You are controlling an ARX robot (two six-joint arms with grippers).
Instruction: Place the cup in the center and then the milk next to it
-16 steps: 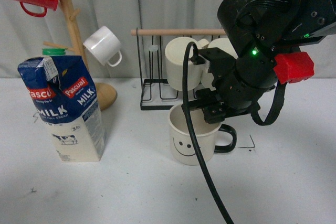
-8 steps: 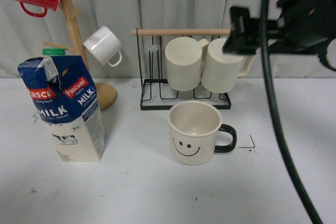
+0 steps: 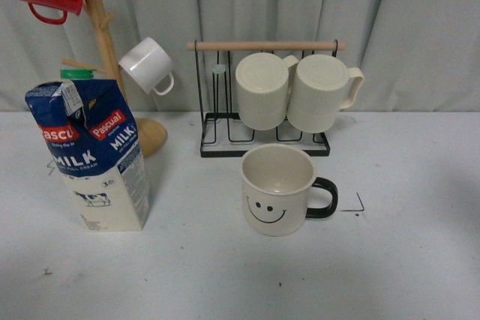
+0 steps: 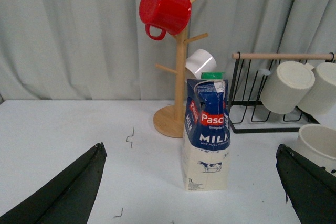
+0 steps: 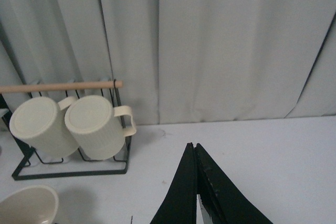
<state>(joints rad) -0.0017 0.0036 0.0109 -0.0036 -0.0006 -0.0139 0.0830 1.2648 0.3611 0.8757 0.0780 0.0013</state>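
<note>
- The left hand (image 4: 189, 147) is spread wide with nothing held. The milk (image 4: 207, 132) is seen ahead between its fingers (image 4: 68, 192) and is touched by neither.
- The right hand (image 5: 195, 148) is pressed together with nothing pinched, and is held over bare bench (image 5: 273, 156).
- The cup (image 3: 276, 192) is stood upright on the bench, smiley forward and handle to the right, just beside a black corner mark (image 3: 357, 204).
- The milk is stood upright, well apart to the cup's left.
- Two ribbed mugs (image 3: 262, 89) are hung on a rack (image 3: 262, 46) behind the cup.
- A mug tree (image 3: 152, 136) is stood behind the milk.
</note>
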